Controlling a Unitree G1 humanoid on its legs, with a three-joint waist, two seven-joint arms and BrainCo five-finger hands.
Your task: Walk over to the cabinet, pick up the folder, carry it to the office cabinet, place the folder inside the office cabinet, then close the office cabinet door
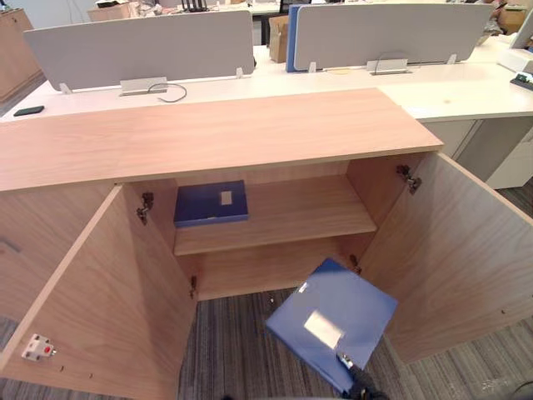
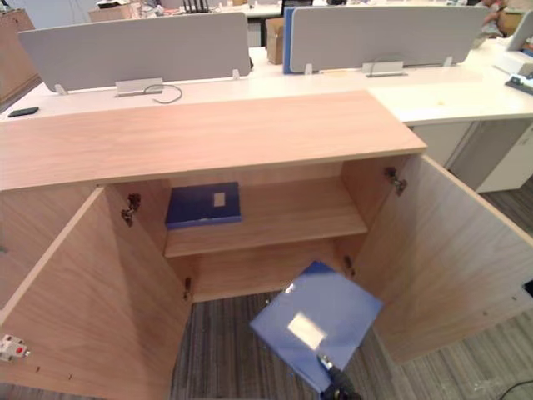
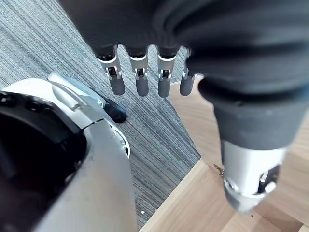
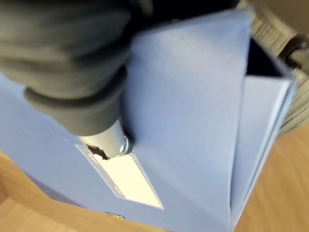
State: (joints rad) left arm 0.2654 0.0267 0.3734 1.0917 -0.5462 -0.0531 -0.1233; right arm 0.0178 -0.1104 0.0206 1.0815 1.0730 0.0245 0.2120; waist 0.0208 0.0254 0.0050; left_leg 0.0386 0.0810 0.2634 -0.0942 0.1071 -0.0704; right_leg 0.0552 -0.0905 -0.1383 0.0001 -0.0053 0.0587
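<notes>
Striped grey carpet (image 1: 233, 342) underfoot; white desks (image 1: 450, 83) with grey divider screens (image 1: 141, 46) stand behind the office cabinet (image 1: 208, 133).

Cabinet: both doors swung wide, left door (image 1: 108, 308) and right door (image 1: 458, 250). A second blue folder (image 1: 211, 202) lies flat on the inner shelf (image 1: 300, 212), above and to the left of the right hand, well apart from it.

Right hand (image 1: 356, 377): grasping the blue box folder (image 1: 333, 317) at its near corner. The thumb (image 4: 107, 140) presses on the folder's upper face, touching the end of the white label (image 4: 128, 181); the fingers are hidden under the folder. The folder juts forward from the hand, tilted, off the carpet, its far corner at the cabinet's lower opening, just beside the right door.

Left hand (image 3: 140, 43): released, holding nothing. Its fingers (image 3: 142, 82) hang straight over the carpet, next to the left door's wooden panel.
</notes>
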